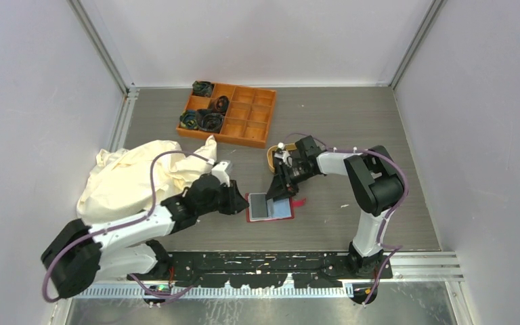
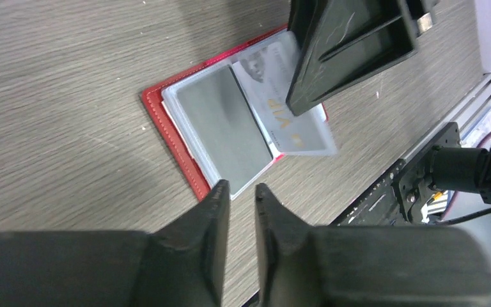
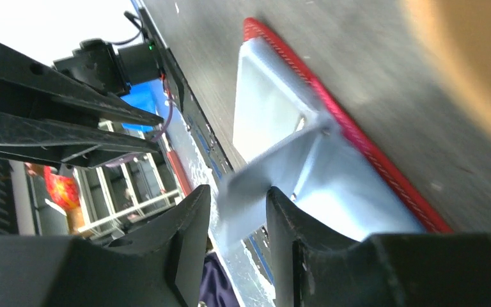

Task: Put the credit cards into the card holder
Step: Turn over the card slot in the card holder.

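The red card holder lies open on the table, grey and light-blue pockets up. A light grey credit card with gold lettering sits slanted at its right pocket, one end sticking out past the holder's edge. My right gripper hangs over that card. In the right wrist view the card's raised end stands between the parted fingers of the right gripper, against one finger, with a gap to the other. My left gripper is slightly open and empty, at the holder's left edge.
An orange compartment box with dark items stands at the back. A tan oval tray sits just behind the right gripper. A cream cloth is heaped at the left, behind the left arm. The black base rail runs along the near edge.
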